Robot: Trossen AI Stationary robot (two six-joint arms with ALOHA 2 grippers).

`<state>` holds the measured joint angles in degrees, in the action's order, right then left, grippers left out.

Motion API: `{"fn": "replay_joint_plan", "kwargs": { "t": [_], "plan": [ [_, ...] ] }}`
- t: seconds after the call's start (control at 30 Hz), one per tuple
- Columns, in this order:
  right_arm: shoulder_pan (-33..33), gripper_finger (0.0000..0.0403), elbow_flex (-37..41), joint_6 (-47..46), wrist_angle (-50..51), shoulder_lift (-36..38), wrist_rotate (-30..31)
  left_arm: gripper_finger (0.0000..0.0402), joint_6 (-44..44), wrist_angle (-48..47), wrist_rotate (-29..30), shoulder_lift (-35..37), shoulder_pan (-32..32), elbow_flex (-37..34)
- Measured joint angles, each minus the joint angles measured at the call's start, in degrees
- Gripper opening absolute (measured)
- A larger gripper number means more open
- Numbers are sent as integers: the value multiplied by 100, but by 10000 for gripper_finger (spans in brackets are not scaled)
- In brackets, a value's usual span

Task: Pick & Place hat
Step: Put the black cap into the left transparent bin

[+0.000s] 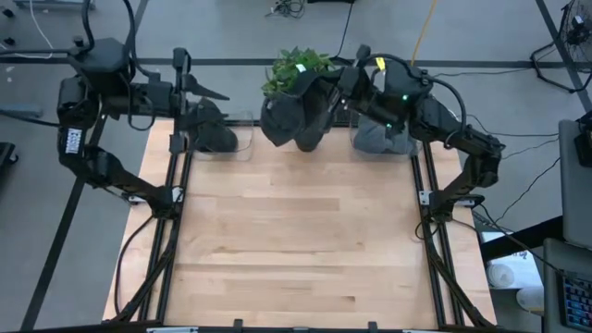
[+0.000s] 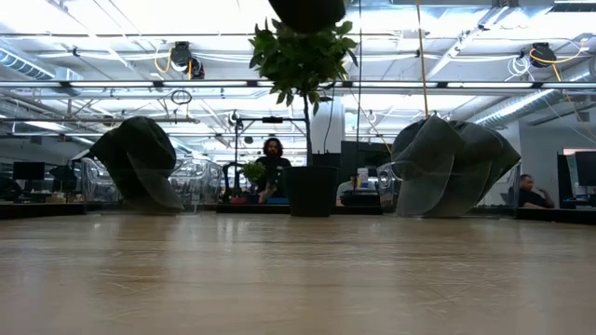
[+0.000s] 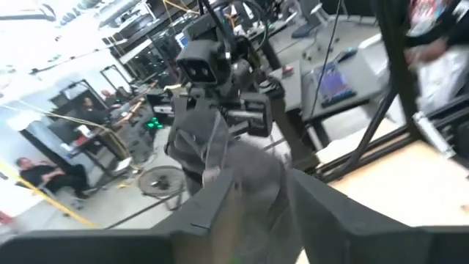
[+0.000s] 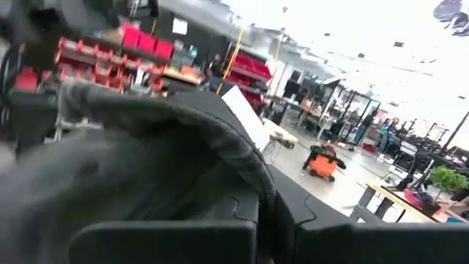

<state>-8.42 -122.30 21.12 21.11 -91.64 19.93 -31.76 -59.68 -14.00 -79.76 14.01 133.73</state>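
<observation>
High view: the near and middle stretch of my bench [image 1: 296,240] is bare wood; all the things sit along its far edge. At the far left corner my left gripper [image 1: 211,104] hangs over a dark hat [image 1: 215,134] that stands on the bench there. Through the left wrist view I see its fingers [image 3: 220,213] apart with grey fabric between them, but I cannot tell if they are pinching it. Toward the far right corner another grey hat [image 1: 377,139] rests on the bench, partly under my right arm. My right gripper [image 1: 324,92] is at the middle of the far edge, raised, and clamped together on a third dark hat [image 1: 294,118] that droops below it; the right wrist view shows that cloth [image 4: 146,147] bunched over the closed fingers. On the bench at the far edge, behind that hat, is a potted plant [image 1: 296,67]. The low view shows two people seated far off in the room beyond, one behind the plant's pot [image 2: 311,191] and one at the right.
</observation>
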Motion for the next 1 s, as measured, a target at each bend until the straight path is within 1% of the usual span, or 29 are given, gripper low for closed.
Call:
{"fn": "replay_joint_plan", "kwargs": {
  "t": [0.13,0.23,0.27,0.43,0.53,0.6,0.7,0.87,0.93,1.0],
  "plan": [
    [5,0,0,-10,-275,-12,-1,181,-244,-9,76,-8,-56,0],
    [84,0,0,42,-504,2,5,229,-276,-7,87,0,-58,0],
    [116,0,0,44,-579,9,62,247,-279,-7,175,-2,-56,0],
    [204,0,0,126,-1075,-60,676,333,-457,0,876,-5,-99,0],
    [263,0,0,372,-1578,-174,1071,366,-411,22,1610,-42,-241,0],
    [299,0,0,629,-2048,-284,1173,378,-404,17,1988,-67,-377,0],
    [327,0,0,924,-2898,-456,1162,382,-639,54,2186,-72,-608,-2],
    [225,0,-2,1464,-4463,-735,1104,364,-1267,507,2507,-31,-1128,0],
    [123,0,-2,1507,-4817,-791,1023,355,-1650,683,2557,-26,-1324,0],
    [10,0,-5,1341,-4960,-824,1015,347,-1974,732,2562,-19,-1494,0]
  ]
}}
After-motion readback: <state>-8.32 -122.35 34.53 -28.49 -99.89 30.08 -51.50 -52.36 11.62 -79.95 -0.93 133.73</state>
